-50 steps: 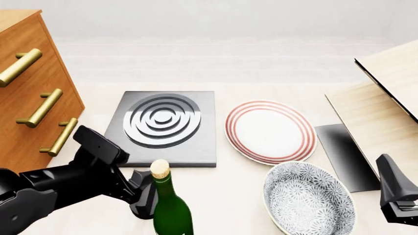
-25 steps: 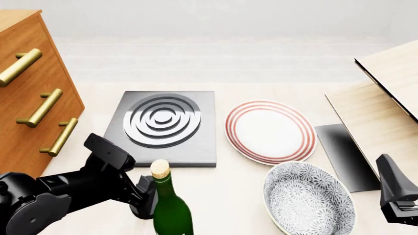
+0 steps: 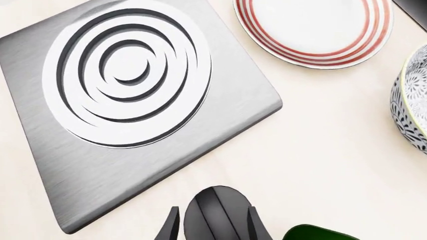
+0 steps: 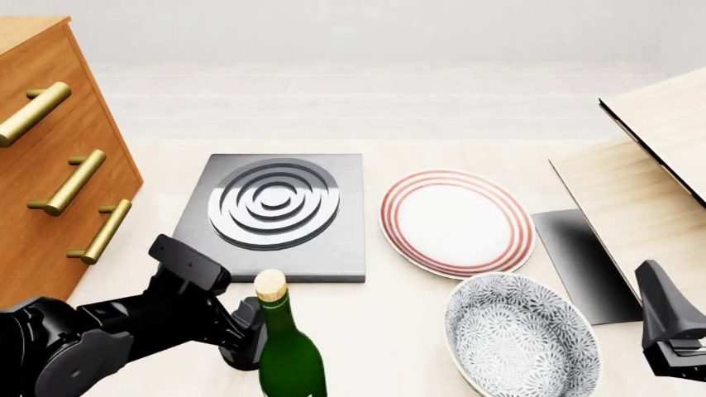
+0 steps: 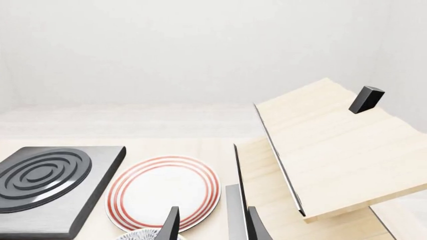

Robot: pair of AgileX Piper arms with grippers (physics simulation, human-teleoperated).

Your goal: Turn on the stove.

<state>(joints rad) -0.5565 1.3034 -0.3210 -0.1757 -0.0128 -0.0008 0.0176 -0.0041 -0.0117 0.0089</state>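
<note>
The stove (image 4: 331, 240) is a flat dark grey slab with a ringed round burner (image 4: 274, 203), left of the table's middle; it also shows in the left wrist view (image 3: 220, 125). Its black knob (image 3: 217, 215) sits on the table just in front of the slab. My left gripper (image 4: 240, 331) is open around the knob, one finger (image 3: 172, 227) on each side, and it partly hides the knob in the front view. My right gripper (image 4: 662, 318) is open and empty at the table's near right, away from the stove.
A green corked bottle (image 4: 289, 356) stands right beside my left gripper. A patterned bowl (image 4: 518, 339) and a red-ringed plate (image 4: 455, 222) lie to the right. A wooden drawer chest (image 4: 55, 165) is at the left. A thin dark sheet (image 4: 579, 256) and wooden boards (image 4: 640, 190) are at the right.
My left wrist has rolled and dropped lower over the knob, with the fingers staying in place by the bottle. The right arm has not moved.
</note>
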